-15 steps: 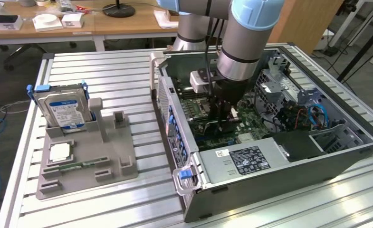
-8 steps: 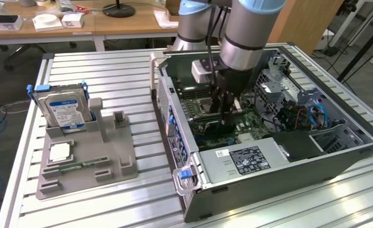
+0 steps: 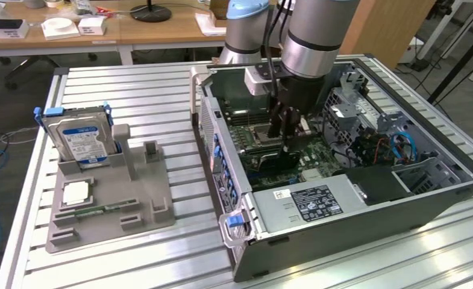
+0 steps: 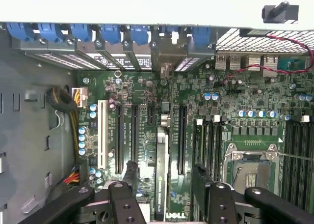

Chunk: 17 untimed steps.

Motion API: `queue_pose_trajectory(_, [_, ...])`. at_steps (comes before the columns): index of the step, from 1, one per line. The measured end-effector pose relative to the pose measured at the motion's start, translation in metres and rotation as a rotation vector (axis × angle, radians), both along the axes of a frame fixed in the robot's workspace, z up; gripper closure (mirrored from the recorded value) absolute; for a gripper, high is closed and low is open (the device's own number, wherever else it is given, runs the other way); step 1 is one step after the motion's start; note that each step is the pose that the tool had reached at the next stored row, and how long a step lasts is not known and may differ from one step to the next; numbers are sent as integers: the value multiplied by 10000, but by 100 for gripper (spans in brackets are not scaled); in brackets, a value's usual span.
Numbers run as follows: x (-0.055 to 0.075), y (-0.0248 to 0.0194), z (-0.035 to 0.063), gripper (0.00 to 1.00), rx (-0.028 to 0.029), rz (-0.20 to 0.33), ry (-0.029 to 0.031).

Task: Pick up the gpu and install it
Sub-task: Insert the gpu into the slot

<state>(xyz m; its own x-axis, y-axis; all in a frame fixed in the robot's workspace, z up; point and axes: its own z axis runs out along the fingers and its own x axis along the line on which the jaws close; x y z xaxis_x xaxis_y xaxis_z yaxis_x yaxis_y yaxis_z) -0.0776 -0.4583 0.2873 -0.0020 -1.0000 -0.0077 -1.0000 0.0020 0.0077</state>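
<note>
Jaws [image 4: 162,184] were spread wide inside the open PC case [image 3: 317,241], straddling the gpu [image 4: 162,160] and gripping nothing. The gpu stood on edge in a slot on the motherboard [image 4: 235,96], bracket end at the rear slot covers [image 4: 98,37]; whether it was fully seated I couldn't tell. In the exterior view the arm [image 3: 308,42] hung over the case centre, with the parts tray [image 3: 108,198] and hard drive [image 3: 79,135] at 9 o'clock on the bench [image 3: 140,90]. Risks as I judged them: a half-seated card would leave contacts unmated; a finger [image 4: 206,184] could clip the adjacent 1 or 2 slots or the capacitors if the arm moved sideways.
</note>
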Motion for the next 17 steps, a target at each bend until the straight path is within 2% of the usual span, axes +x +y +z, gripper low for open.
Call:
queue_pose_trajectory(3, [0, 0, 1, 44, -1, -1, 0])
queue_pose_trajectory(5, [0, 0, 1, 57, -2, -1, 0])
queue_pose_trajectory(8, [0, 0, 1, 63, -1, -1, 0])
queue_pose_trajectory(11, [0, 0, 0, 80, -1, 0, 0])
queue_pose_trajectory(12, [0, 0, 1, 80, -1, -1, 1])
queue_pose_trajectory(13, [0, 0, 1, 86, -1, -1, 0])
queue_pose_trajectory(17, [0, 0, 0, 89, -1, -1, 0])
